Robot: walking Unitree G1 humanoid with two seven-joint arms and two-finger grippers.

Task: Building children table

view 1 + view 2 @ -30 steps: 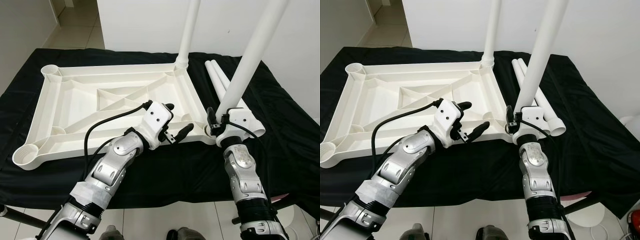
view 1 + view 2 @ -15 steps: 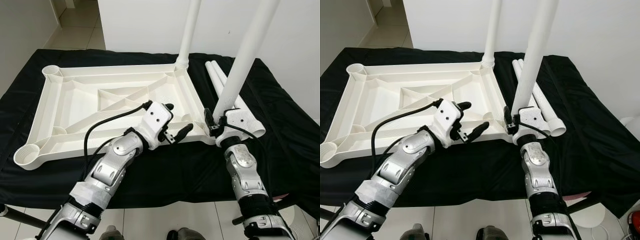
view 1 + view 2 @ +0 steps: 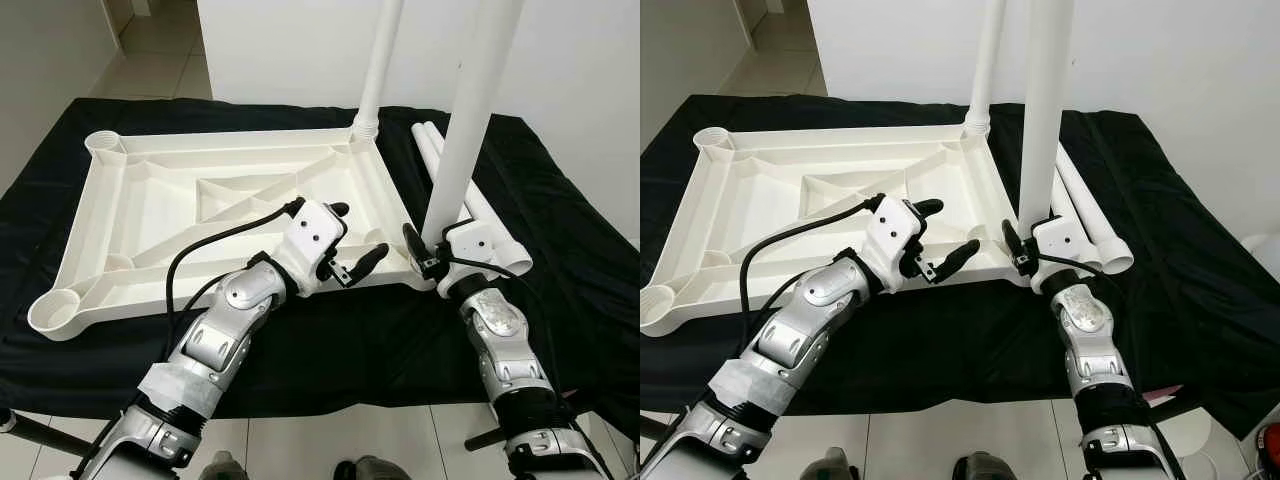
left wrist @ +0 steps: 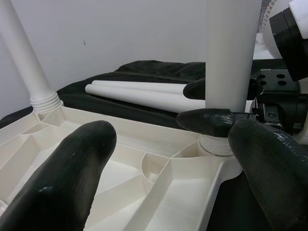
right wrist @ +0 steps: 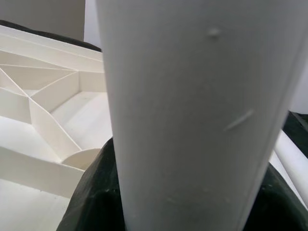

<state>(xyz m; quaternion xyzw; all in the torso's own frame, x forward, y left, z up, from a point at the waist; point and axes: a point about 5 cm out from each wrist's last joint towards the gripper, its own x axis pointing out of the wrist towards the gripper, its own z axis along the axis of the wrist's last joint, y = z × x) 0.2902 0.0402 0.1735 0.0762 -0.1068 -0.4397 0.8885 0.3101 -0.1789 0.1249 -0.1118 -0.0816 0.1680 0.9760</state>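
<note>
Table leg (image 3: 468, 110) top cut off; right tool (image 3: 425, 250) clamps base.

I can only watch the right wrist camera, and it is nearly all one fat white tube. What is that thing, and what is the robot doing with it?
Observer: It is a white table leg, held by the right gripper and standing nearly upright over the near right corner socket of an upturned white tabletop.
Operator: Is it in the socket yet?
Observer: The left wrist view shows its foot sitting at the socket; how deep it sits cannot be told.
Operator: Is the other arm helping?
Observer: The left gripper is open, at the tabletop's near edge beside that corner.
Operator: Any legs done already?
Observer: One leg stands in the far right corner; two more legs lie on the black cloth.
</note>
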